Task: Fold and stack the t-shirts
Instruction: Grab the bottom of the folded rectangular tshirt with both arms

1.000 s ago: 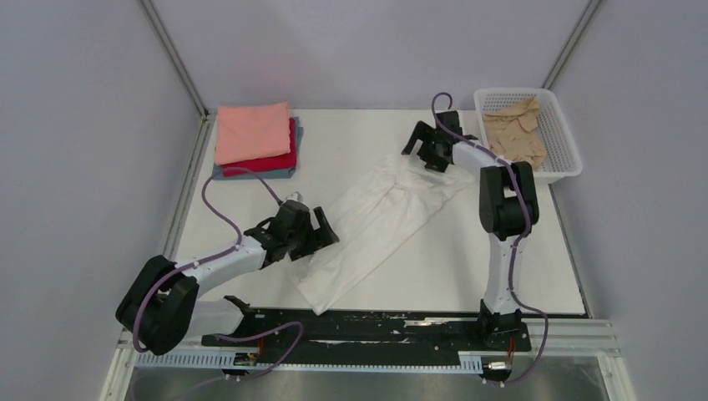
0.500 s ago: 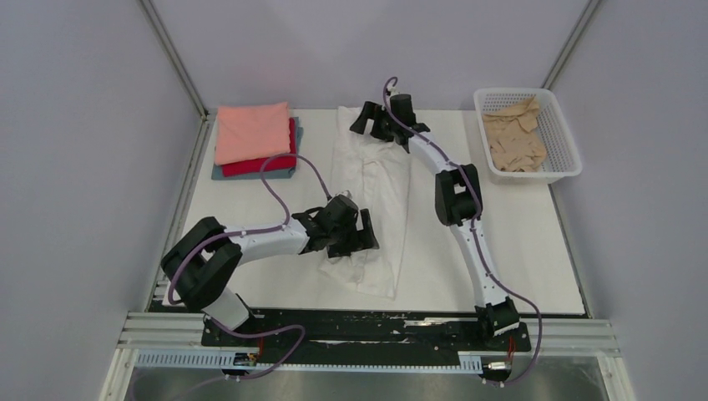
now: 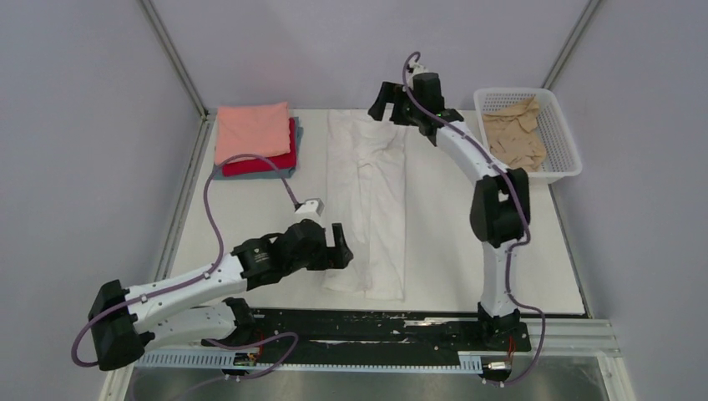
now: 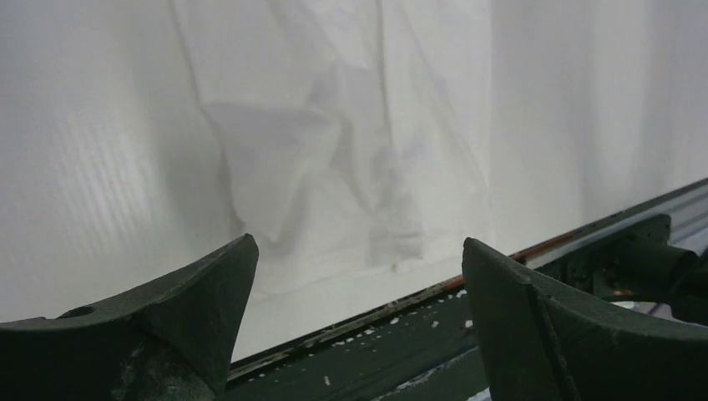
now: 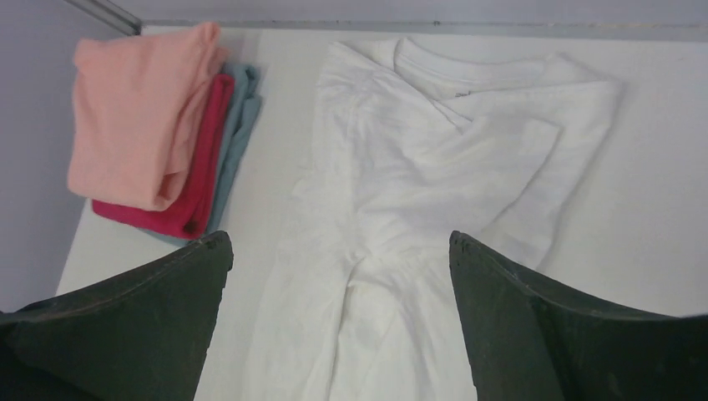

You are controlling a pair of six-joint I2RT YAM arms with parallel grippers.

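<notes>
A large white t-shirt (image 3: 367, 200) lies as a long folded strip down the middle of the table, collar at the far end (image 5: 455, 71), hem near the front edge (image 4: 351, 209). My left gripper (image 3: 341, 245) hovers open just left of the hem, nothing between its fingers (image 4: 209, 292). My right gripper (image 3: 388, 102) hangs open above the collar end, also empty. A stack of folded shirts sits at the far left: salmon-pink (image 3: 250, 131) on top, red (image 5: 192, 184) beneath, grey-blue (image 5: 238, 125) at the bottom. A tan-beige shirt (image 3: 516, 134) lies crumpled in the basket.
The white lattice basket (image 3: 566, 142) stands at the far right corner. A black rail (image 3: 376, 327) with the arm bases runs along the table's near edge (image 4: 467, 284). Grey walls and metal posts enclose the table.
Both grippers have let go of the white shirt and drawn back, left toward the near left, right up and to the right. The shirt now lies straight, front to back.
</notes>
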